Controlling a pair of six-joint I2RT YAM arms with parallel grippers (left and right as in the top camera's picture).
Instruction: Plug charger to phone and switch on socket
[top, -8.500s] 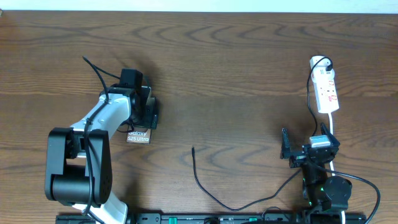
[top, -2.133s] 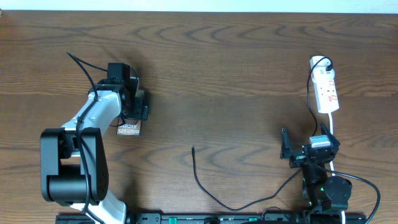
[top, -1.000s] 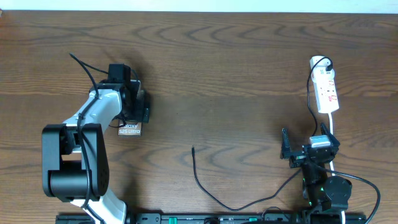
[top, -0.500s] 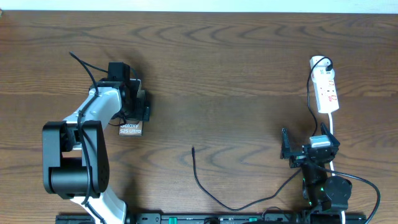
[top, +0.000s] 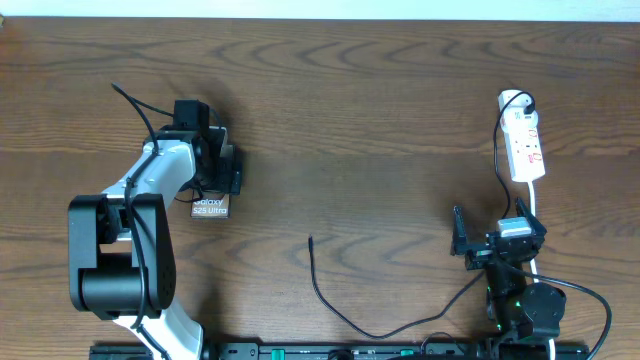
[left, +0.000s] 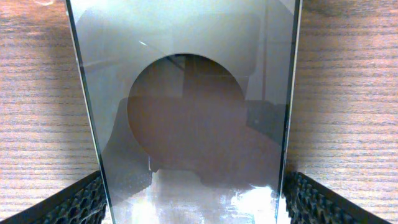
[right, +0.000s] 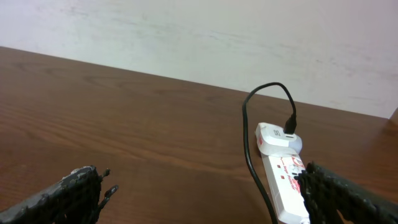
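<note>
One phone, seemingly in left pincer.

The phone shows glossy, mirror-like glass, the table grained brown wood, the socket smooth white plastic.

Dark wooden table; pale plain wall behind it.

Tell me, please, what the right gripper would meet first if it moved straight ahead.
Probably the cable and power strip, between the right gripper's fingers, toward the right one; in the rest of the gap lies only table. Height unclear.
</note>
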